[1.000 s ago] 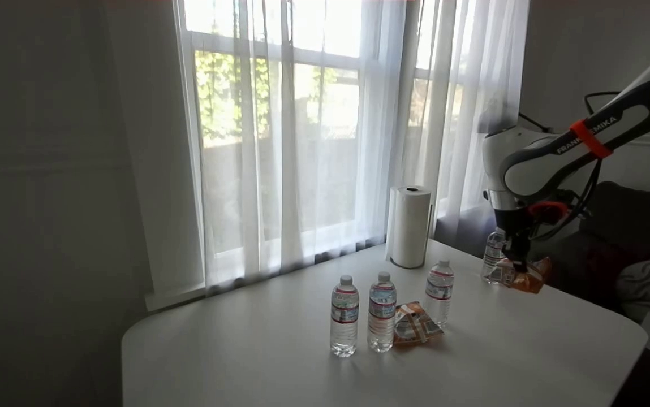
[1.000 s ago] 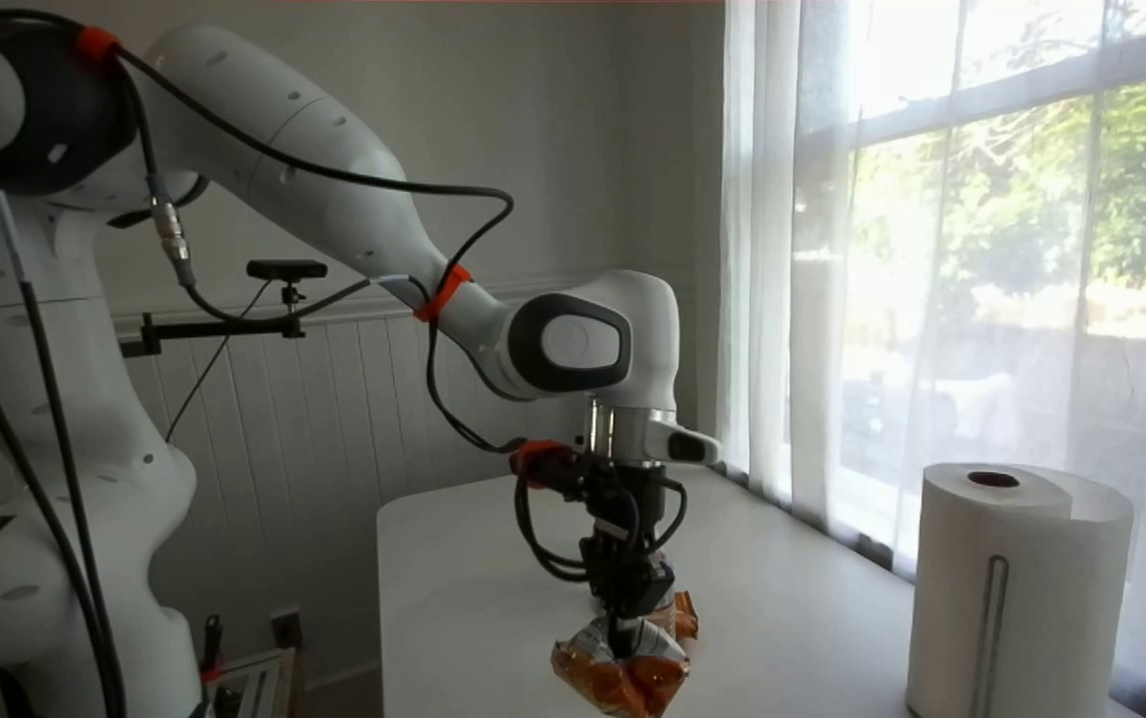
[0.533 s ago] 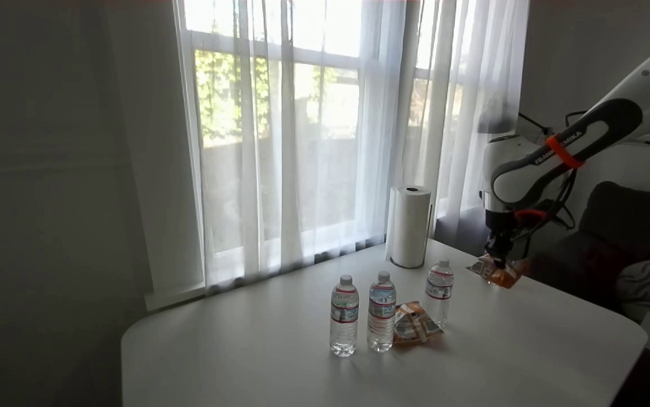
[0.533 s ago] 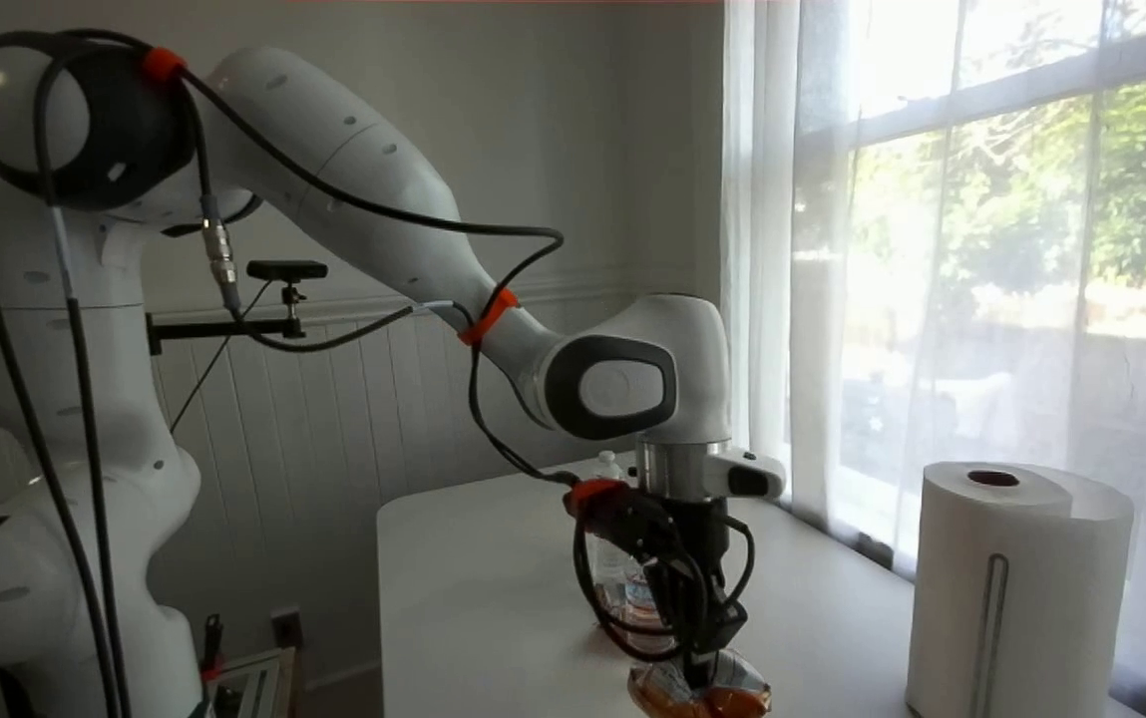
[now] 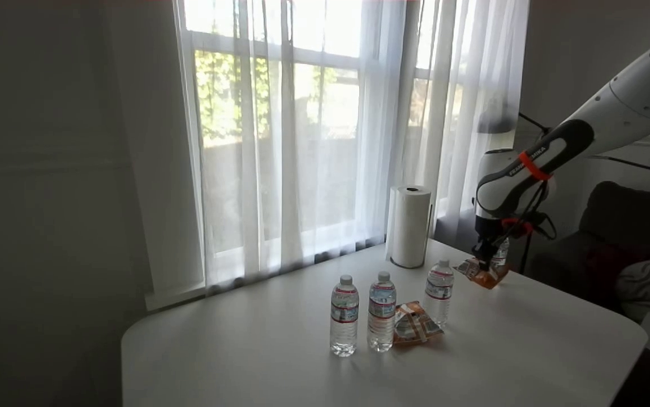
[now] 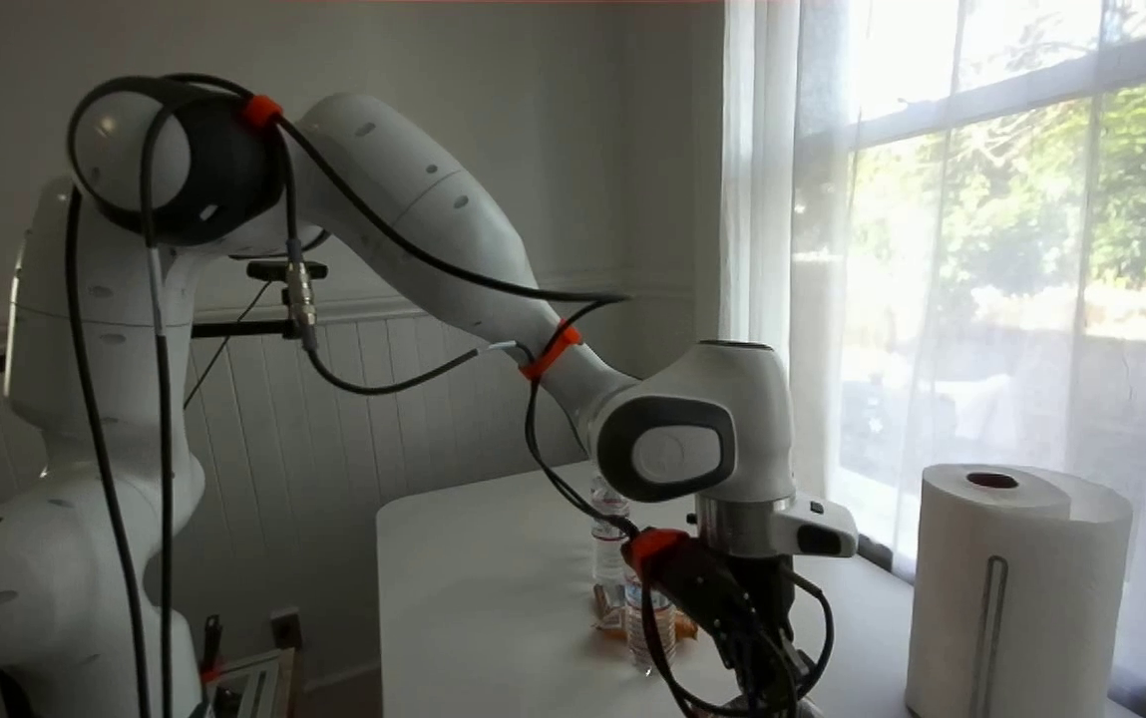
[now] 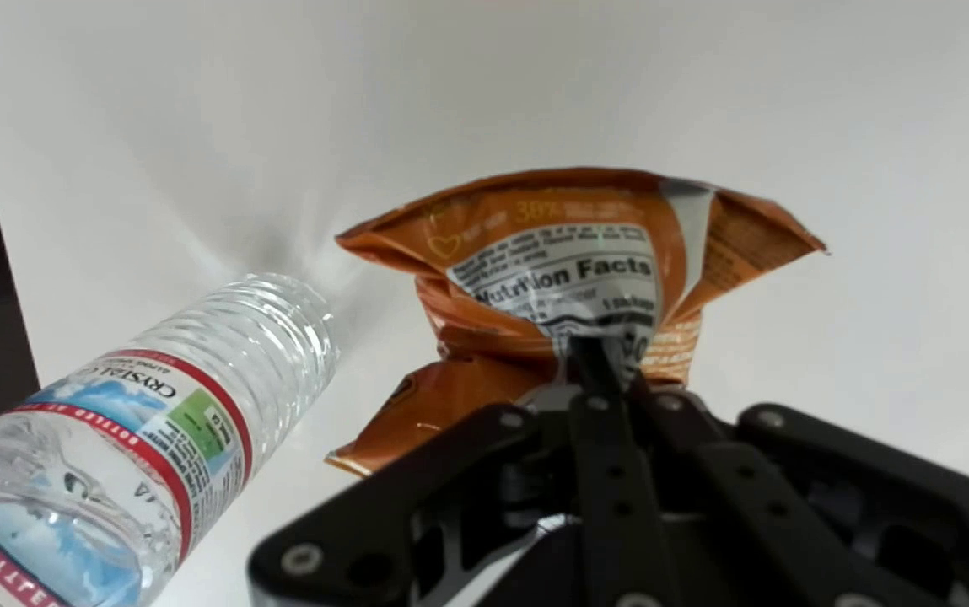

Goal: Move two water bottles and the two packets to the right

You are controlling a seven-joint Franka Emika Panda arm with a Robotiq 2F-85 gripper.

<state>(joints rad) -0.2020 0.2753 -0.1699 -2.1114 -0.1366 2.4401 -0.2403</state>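
Note:
My gripper [image 7: 615,371] is shut on an orange-brown packet [image 7: 568,244], which bunches around the fingertips in the wrist view. In an exterior view the gripper [image 5: 484,263] holds this packet [image 5: 490,278] low at the table's far right; whether it touches the table cannot be told. A clear bottle [image 7: 155,421] stands to the left of the packet in the wrist view, apart from it. In an exterior view a bottle [image 5: 502,253] shows partly behind the gripper. Three more bottles [image 5: 344,316] [image 5: 382,312] [image 5: 440,293] stand upright mid-table, with the other packet [image 5: 415,327] lying between two of them.
A tall white paper-towel roll [image 5: 409,226] stands at the window side of the white table [image 5: 257,350]; it also shows in an exterior view [image 6: 1016,598]. The curtained window borders the table. The table's edge runs close behind the bottle beside the gripper.
My gripper has carried the packet past the far bottle, leftward in one exterior picture and right and downward in the other. The standing bottles and the lying packet have not moved.

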